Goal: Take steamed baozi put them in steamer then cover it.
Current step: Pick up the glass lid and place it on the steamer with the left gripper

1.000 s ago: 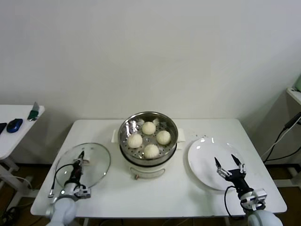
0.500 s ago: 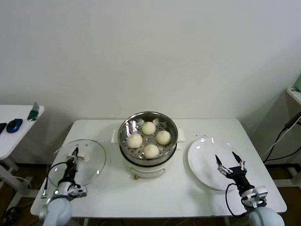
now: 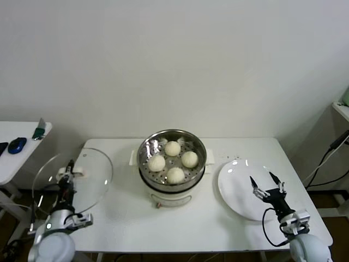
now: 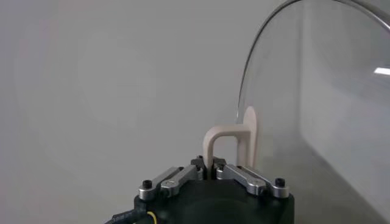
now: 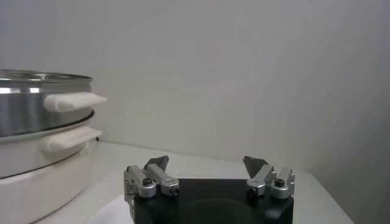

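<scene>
Four cream-white baozi (image 3: 173,160) lie in the shiny steel steamer (image 3: 147,170) on its white pot base at the table's middle. My left gripper (image 3: 70,170) is shut on the white handle (image 4: 226,144) of the clear glass lid (image 3: 87,180) and holds the lid raised and tilted on edge over the table's left end, clear of the steamer. My right gripper (image 3: 265,182) is open and empty over the white plate (image 3: 234,188) at the right. The steamer's side and white handles (image 5: 73,101) show in the right wrist view.
A white side table (image 3: 11,158) stands at the far left with a blue mouse (image 3: 17,145) and a green object (image 3: 39,131). A white shelf edge (image 3: 342,109) and cables (image 3: 327,158) are at the far right.
My left gripper has lifted the glass lid off the table, moved it left and tilted it up on edge. My right gripper has drifted slightly right, still open.
</scene>
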{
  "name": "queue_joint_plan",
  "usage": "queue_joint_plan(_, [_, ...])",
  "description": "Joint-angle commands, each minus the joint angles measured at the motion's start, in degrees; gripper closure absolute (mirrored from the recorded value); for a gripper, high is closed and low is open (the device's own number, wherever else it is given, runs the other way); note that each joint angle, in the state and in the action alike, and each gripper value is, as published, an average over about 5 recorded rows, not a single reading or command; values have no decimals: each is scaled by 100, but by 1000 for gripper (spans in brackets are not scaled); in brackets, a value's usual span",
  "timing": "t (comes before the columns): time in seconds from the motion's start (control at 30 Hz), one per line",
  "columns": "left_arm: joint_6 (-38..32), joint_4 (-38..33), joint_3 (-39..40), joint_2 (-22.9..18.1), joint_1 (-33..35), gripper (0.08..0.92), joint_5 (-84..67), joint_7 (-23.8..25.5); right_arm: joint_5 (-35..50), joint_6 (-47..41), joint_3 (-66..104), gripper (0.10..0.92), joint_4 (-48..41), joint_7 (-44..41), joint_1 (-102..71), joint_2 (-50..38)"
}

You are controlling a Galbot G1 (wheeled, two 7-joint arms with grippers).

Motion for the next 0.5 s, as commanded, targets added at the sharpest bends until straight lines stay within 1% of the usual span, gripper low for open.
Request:
queue_joint_plan(0.03, [1594,-1975,496,848,279,842,-300,460,3,-24,-149,203,-107,39,228,-205])
queue_joint_plan(0.13, [1804,-1984,853,1126,22,842,-379,523,-9,-35,-221,203,-174,66,320,-239])
queue_joint_plan(0.23, [2034,-1952,1341,1338,-314,842,-423,703,-28,-47,-305,203,-254,88,436,-252])
queue_joint_plan(0.33, [2261,-1896,1933,1346,-807,842,-370,980,-47,-68,-394,203,-325,119,557,-253])
queue_joint_plan(0.5, [2564,-1687,2978,1157,-1791,842,-45,1538,-91,-92,-506,203,-429,162,705,-235])
